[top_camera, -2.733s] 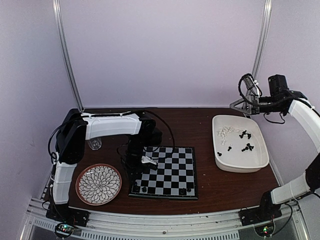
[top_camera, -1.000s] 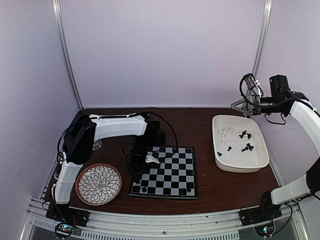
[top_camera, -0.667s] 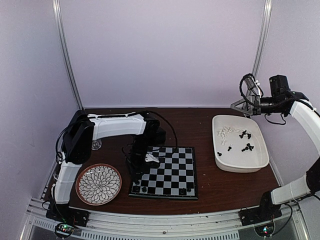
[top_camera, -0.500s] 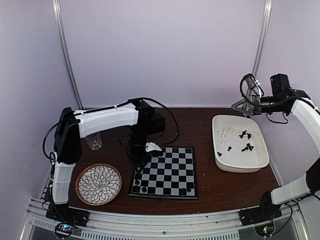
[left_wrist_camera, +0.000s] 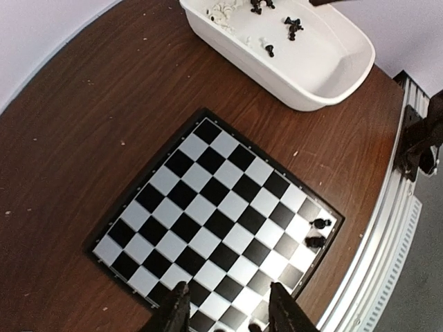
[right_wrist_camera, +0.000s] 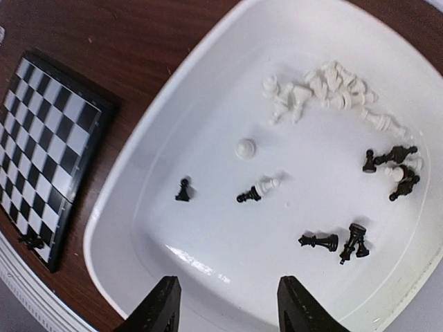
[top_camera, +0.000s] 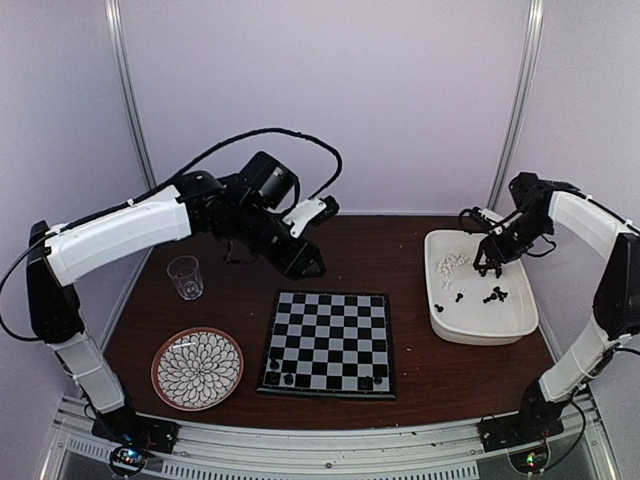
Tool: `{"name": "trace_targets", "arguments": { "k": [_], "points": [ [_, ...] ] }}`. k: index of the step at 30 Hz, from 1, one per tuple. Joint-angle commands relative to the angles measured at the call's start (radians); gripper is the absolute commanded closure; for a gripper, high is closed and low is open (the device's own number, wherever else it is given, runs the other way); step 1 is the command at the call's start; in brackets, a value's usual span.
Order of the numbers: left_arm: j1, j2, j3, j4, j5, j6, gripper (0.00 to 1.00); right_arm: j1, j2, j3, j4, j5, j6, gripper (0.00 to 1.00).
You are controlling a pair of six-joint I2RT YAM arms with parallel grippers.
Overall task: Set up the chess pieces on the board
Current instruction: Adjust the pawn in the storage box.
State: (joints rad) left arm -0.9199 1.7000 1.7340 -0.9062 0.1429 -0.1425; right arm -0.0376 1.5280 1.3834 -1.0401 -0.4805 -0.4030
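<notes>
Progress: early stage.

The board [top_camera: 330,340] lies flat mid-desk [top_camera: 430,385]. Only a handful of black pieces [left_wrist_camera: 320,223] stand on it. All but one are along the edge nearest the arm bases, grouped at the two corners. No white piece on it that I can see. All other squares are bare.

Supply: a white tub [top_camera: 470,335] at the right of the desk, apart from the board. It holds a heap of white pieces [right_wrist_camera: 325,86] and scattered black ones [right_wrist_camera: 318,242], most of them toppled.

The left hand [left_wrist_camera: 227,294] is held high above the board, fingers parted, nothing between them.

The right hand [right_wrist_camera: 228,283] hangs above the tub, fingers parted, empty, touching no piece.

Left to do, by my reckoning: nearly everything. That means the rest of the black back row, the black pawns and the whole white side. The next move is probably a pick from the tub, which is awkward because the figures are tiny and lie on their sides.
</notes>
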Motion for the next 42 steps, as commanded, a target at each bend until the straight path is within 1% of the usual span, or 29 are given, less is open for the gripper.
{"name": "trace_targets", "arguments": {
  "k": [1, 3, 6, 9, 12, 15, 22, 25, 29, 42],
  "points": [
    [-0.012, 0.011, -0.154, 0.418, 0.143, -0.2, 0.6, 0.06, 0.096, -0.055, -0.015, 0.219, -0.042, 0.5],
    [-0.021, 0.008, -0.174, 0.452, 0.149, -0.214, 0.6, 0.082, 0.168, -0.051, -0.001, 0.254, -0.028, 0.52],
    [-0.027, -0.002, -0.186, 0.451, 0.156, -0.202, 0.6, 0.083, 0.285, 0.001, -0.016, 0.272, 0.005, 0.58],
    [-0.031, -0.022, -0.212, 0.444, 0.137, -0.19, 0.6, 0.084, 0.354, 0.037, 0.008, 0.291, 0.018, 0.59],
    [-0.033, -0.038, -0.241, 0.427, 0.053, -0.195, 0.6, 0.084, 0.41, 0.08, 0.005, 0.281, 0.028, 0.59],
    [-0.032, -0.049, -0.264, 0.424, 0.012, -0.195, 0.6, 0.084, 0.436, 0.104, 0.008, 0.26, 0.041, 0.58],
    [-0.032, -0.031, -0.261, 0.424, 0.033, -0.201, 0.6, 0.084, 0.499, 0.154, -0.002, 0.21, 0.074, 0.57],
    [-0.033, -0.028, -0.258, 0.424, 0.038, -0.205, 0.6, 0.085, 0.514, 0.166, -0.002, 0.217, 0.079, 0.57],
    [-0.032, -0.022, -0.26, 0.423, 0.034, -0.211, 0.6, 0.085, 0.523, 0.169, 0.004, 0.229, 0.084, 0.62],
    [-0.032, 0.0, -0.257, 0.424, 0.039, -0.213, 0.6, 0.098, 0.547, 0.164, 0.02, 0.242, 0.089, 0.65]
  ]
}}
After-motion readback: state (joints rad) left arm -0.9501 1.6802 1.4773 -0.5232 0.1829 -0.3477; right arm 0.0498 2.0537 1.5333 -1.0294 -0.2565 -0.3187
